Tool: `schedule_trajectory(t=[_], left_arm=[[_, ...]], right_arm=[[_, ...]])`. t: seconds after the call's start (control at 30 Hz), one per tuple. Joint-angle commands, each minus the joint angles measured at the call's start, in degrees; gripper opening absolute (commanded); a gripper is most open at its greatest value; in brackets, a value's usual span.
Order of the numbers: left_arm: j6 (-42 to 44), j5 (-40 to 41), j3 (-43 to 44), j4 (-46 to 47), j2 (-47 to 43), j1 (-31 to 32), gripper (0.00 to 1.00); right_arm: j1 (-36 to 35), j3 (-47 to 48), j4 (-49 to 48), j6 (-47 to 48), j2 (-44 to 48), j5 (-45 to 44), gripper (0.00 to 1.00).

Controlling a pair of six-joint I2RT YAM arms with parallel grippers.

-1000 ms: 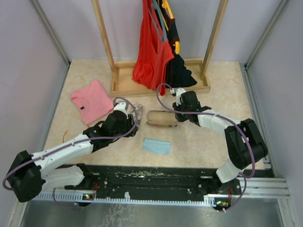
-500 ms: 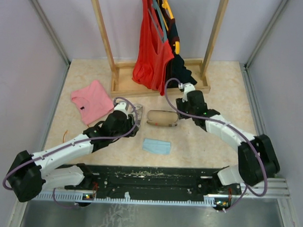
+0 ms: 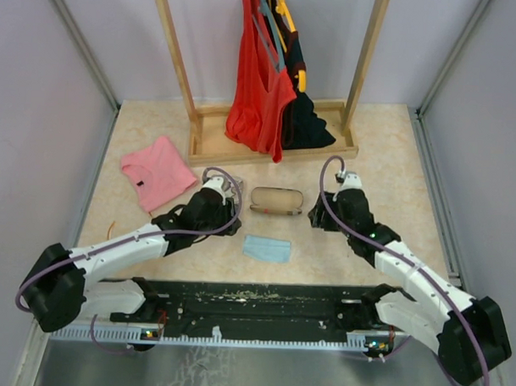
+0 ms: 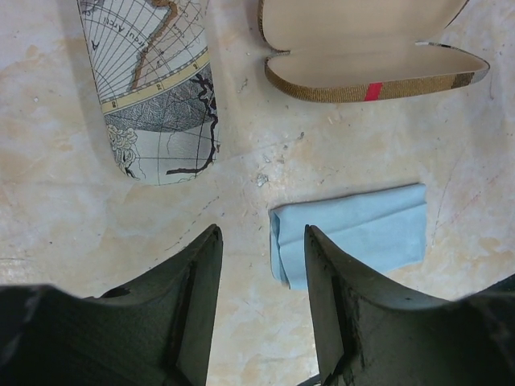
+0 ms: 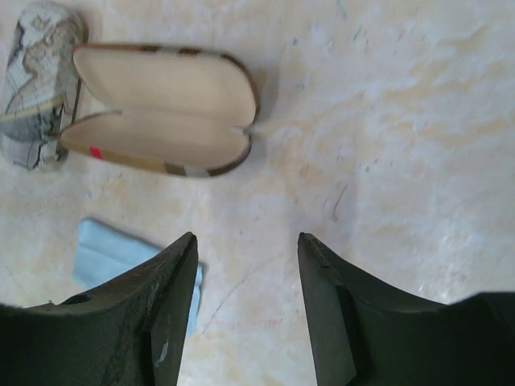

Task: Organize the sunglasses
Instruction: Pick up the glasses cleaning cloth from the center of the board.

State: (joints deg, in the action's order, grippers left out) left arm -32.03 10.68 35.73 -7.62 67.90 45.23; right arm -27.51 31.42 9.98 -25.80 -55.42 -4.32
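From above, the left gripper (image 3: 230,195) sits at centre left over a map-printed case (image 3: 234,184). The open brown case (image 3: 276,200) lies mid-frame, with the right gripper (image 3: 316,217) just to its right and a light blue cloth (image 3: 267,248) below it.

In the left wrist view, the left gripper (image 4: 259,297) is partly open and holds nothing. The map-printed case (image 4: 157,88) is upper left, the open brown case (image 4: 370,48) (red stripe on its rim) upper right, and the light blue cloth (image 4: 350,233) centre right.

In the right wrist view, the right gripper (image 5: 245,305) is likewise parted and empty. The open brown case (image 5: 161,108) is upper left and the light blue cloth (image 5: 121,257) lower left.

The sunglasses cannot be made out in any view.
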Motion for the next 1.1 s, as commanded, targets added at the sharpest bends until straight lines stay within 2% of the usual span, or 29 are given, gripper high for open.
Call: schedule_trajectory(t=[0.0, 0.17, 0.33, 0.43, 0.6, 0.8, 1.07], left_arm=[[0.9, -0.9, -1.7, 2.6, 1.0, -0.2, 0.52], [0.9, -1.1, -2.2, 2.9, 2.6, 0.1, 0.52], [0.9, 1.7, -1.3, 1.7, 2.8, 0.1, 0.59], [2.0, 3.7, -0.9, 1.4, 0.9, 0.1, 0.70], [2.7, 6.1, -1.4, 2.9, -2.1, 0.1, 0.99], [2.8, 2.0, -3.8, 8.9, -3.5, 0.1, 1.00], [2.8, 4.3, -4.6, 12.3, -4.7, -0.1, 0.97]], right_arm=[[-6.7, -1.7, 2.9, -8.7, 4.4, -3.2, 0.54], [-16.1, -1.9, 7.0, -14.3, 2.8, -10.7, 0.56], [-19.1, -3.0, 7.0, -17.3, 1.3, -12.3, 0.56], [-19.2, -3.5, 6.7, -17.4, 2.0, -12.6, 0.56], [-19.2, -2.4, 7.6, -16.8, 1.6, -11.6, 0.56], [-19.8, -2.2, 6.1, -17.1, -1.4, -8.1, 0.53], [-20.7, -3.0, 5.8, -17.5, -1.5, -9.4, 0.53]])
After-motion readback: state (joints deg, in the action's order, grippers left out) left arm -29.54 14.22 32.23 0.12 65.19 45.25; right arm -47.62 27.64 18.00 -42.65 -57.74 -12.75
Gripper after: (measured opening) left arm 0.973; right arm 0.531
